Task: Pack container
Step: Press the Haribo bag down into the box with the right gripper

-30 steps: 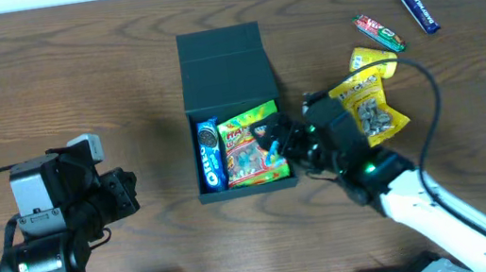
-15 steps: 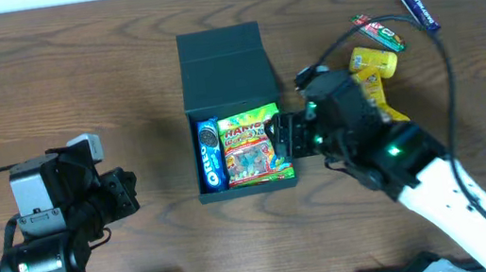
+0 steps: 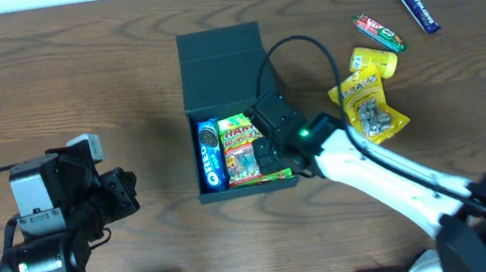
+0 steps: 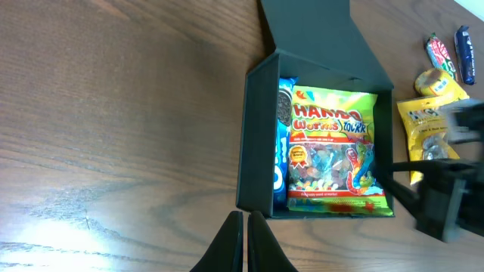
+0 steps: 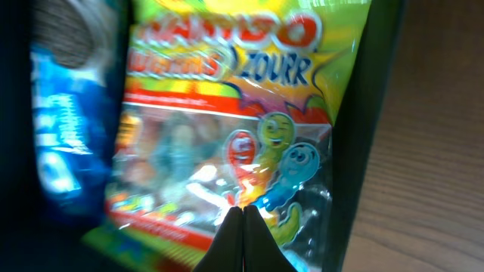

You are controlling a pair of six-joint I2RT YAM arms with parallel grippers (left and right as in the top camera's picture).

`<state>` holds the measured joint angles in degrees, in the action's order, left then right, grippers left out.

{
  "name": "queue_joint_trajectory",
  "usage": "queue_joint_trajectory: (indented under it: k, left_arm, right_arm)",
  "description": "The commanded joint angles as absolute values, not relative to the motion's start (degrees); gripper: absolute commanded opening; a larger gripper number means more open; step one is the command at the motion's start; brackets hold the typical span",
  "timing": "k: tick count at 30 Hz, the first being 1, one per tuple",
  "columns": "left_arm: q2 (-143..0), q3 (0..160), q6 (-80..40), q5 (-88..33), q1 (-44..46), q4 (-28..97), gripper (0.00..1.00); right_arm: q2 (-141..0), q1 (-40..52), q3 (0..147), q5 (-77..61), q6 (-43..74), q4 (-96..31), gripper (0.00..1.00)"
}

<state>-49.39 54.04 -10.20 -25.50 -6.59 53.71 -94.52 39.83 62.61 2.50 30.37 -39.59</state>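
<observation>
The container is a dark green-black box in the middle of the table, its flap lid folded open at the far side. A blue Oreo packet stands along its left wall. Beside it lies a colourful Haribo worms bag. My right gripper hangs over the bag's right half, shut with nothing between its fingers. In the right wrist view its tips meet just above the bag, next to the box wall. My left gripper is shut, left of the box and apart from it.
Right of the box lie a yellow see-through nut packet, a small yellow packet, a red-and-green bar and a blue bar. My right arm reaches in from the lower right, with its cable arching over the box's right edge.
My right gripper went from open to shut and moved down over the box. The Haribo bag now lies flat inside, free of the fingers. The left arm has not moved.
</observation>
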Motion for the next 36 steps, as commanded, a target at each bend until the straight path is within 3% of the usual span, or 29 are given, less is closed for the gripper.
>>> queue_joint_trajectory:
  k: [1,13,20,26,36]
  left_arm:
    - [-49.34,54.81,-8.95,-25.50,-6.50,53.76,0.06]
    - [-49.36,54.81,-8.93,-25.50,-6.50,53.76,0.06]
    - [-49.39,54.81,-8.91,-25.50,-6.50,53.80,0.06]
    - [-49.36,54.81,-8.95,-25.52,-6.50,53.87,0.06]
    - [-49.39,54.81,-8.95,-25.52,-6.50,54.08,0.06]
  right_arm:
    - [-98.43,40.42,62.78,5.23,30.20,-39.53,0.01]
    - [-105.54,40.42,62.89,6.22,30.17,-37.01,0.01]
    - [-100.01,40.49,71.64,6.24,28.27,-42.74,0.01]
    - [-96.77,40.58,73.32,5.72,26.48,-39.92,0.01]
    - [-106.21,41.23,70.96,-0.93,26.57,-34.02,0.01]
